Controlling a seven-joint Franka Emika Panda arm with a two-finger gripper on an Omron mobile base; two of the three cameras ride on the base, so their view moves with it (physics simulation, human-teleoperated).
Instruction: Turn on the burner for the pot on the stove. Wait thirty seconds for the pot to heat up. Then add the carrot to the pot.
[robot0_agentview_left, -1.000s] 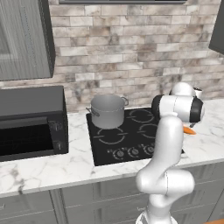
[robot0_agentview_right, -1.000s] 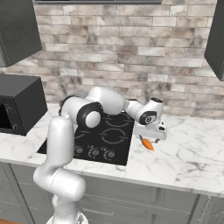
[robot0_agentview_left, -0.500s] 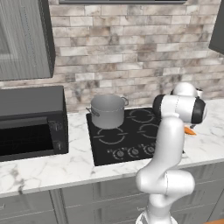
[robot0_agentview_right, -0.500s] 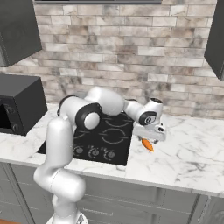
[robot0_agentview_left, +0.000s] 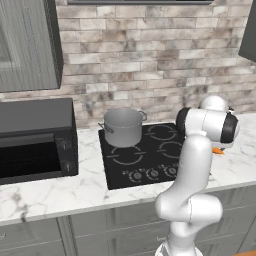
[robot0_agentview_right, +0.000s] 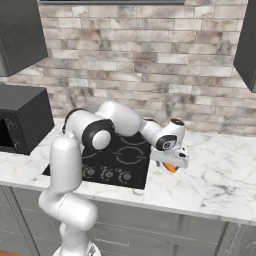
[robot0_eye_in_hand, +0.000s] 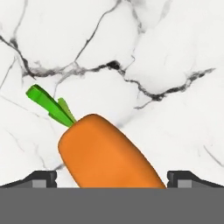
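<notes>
Fingers stand spread wide in the hand view, one dark tip at each lower corner, with the carrot lying between them on the white marble surface. Nothing is gripped yet: each tip is clear of the orange body, so the hand looks poised for a grasp rather than making one. The carrot lies slantwise across the gap, its green top pointing up and to the left in that view and its body running down past the bottom edge. That diagonal lie probably means the tips will close across the thicker part of the root, which should give a firm hold if they come down a little further first.

From the right base view the gripper hangs low over the carrot, just off the right edge of the stove. The arm bends forward and down to reach it there. In the left base view a sliver of the carrot shows behind the arm's elbow.

The pot sits on the rear left burner of the stove, well apart from the carrot, so a lift and a carry leftward across the cooktop would follow a grasp. Whether the burner under it is lit, the frames do not show; the knobs along the front edge are too small to read.
</notes>
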